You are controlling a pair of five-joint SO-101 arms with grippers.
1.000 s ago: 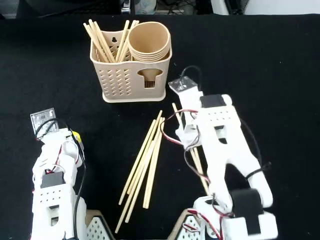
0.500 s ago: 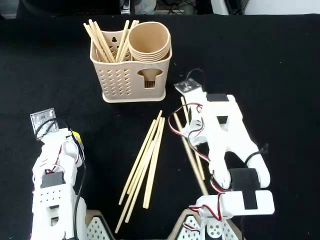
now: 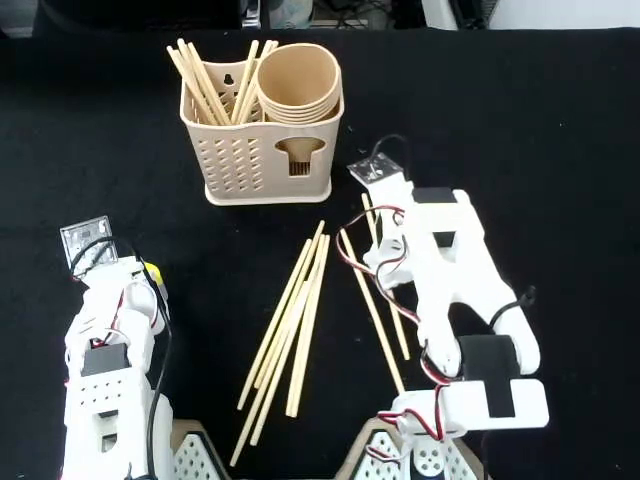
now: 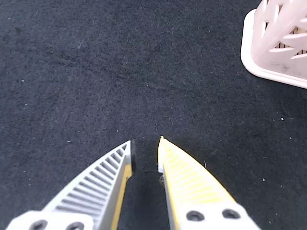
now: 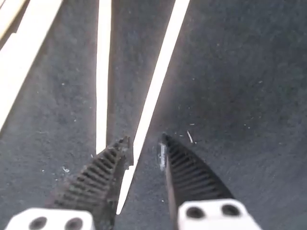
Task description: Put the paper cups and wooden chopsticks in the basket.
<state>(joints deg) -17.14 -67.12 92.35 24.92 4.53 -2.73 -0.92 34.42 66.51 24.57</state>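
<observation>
Right pincer [image 5: 144, 143]: jaws narrowly apart, straddling the end of one pale wooden chopstick [image 5: 156, 91] that lies flat on the black cloth worktop [image 3: 530, 120]. A second loose stick [image 5: 102, 72] lies just beside it. Left pincer [image 4: 145, 141]: narrow gap, nothing between, over bare cloth. Cream perforated plastic basket [image 3: 262, 150] holds the stacked tan paper cups [image 3: 298, 80] and several leaning chopsticks [image 3: 205, 80]. A loose bundle of sticks [image 3: 290, 320] lies between the arms.

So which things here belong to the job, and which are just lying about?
Job: basket, paper cups stacked inside, chopsticks inside, loose chopsticks, right gripper over two.
Lying about: black cloth, clutter beyond the table.
</observation>
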